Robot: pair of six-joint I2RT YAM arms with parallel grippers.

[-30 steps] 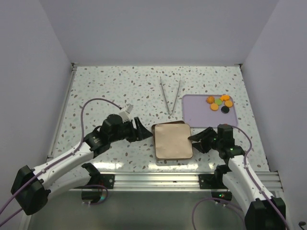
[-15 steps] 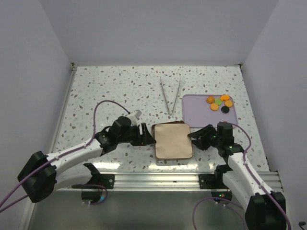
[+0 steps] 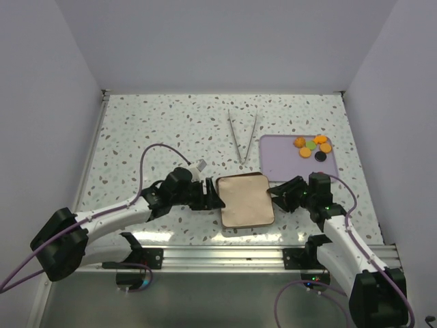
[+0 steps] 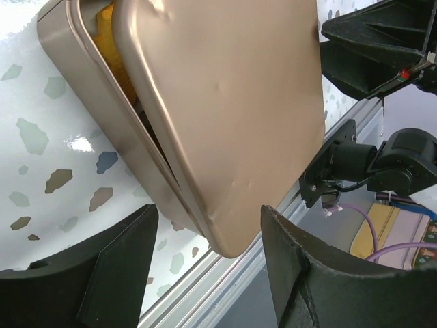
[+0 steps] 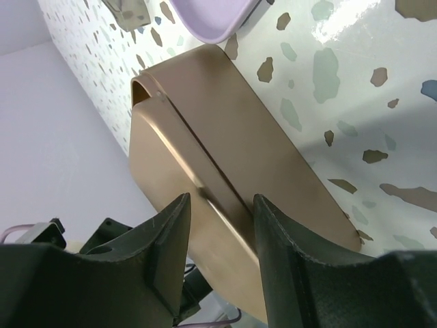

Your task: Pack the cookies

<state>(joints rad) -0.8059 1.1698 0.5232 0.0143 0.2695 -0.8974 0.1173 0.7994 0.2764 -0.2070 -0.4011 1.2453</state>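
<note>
Cookies (image 3: pixel 304 153): small cluster at the far end of a lilac tray (image 3: pixel 273 162), right-rear of the bench (image 3: pixel 157 130). Four orange rounds; a green piece (image 3: pixel 310 145) and a dark piece (image 3: pixel 318 156) lie among them. All are loose on the tray and well apart from both arms.

Tin (image 4: pixel 75 82): gold, rectangular, at the centre near the front edge, just left of the tray's near corner. The lid (image 4: pixel 225 102) sits on it skewed, not seated. The left wrist view shows it offset from the base, with a gap open along one side. An orange patch (image 4: pixel 106 31) shows inside through that gap; I can't tell what it is.

Left claw (image 4: pixel 208 213): low at the tin's left side. The jaws are spread wide and a corner of the lid sits between the fingertips. It isn't clamping anything. I can't tell whether either finger touches the tin.

Right claw (image 5: pixel 222 205): low at the tin's right side, facing the left one across the tin. The jaws are parted with a narrower gap. The lid's rim line runs into that gap in the right wrist view. I can't tell whether the tips touch the metal; it reads as unclamped.

Tongs (image 3: pixel 242 137): metal, flat on the bench behind the tin and left of the tray. The tips are joined at the near end and the legs spread toward the back wall. Neither claw is touching them.
</note>
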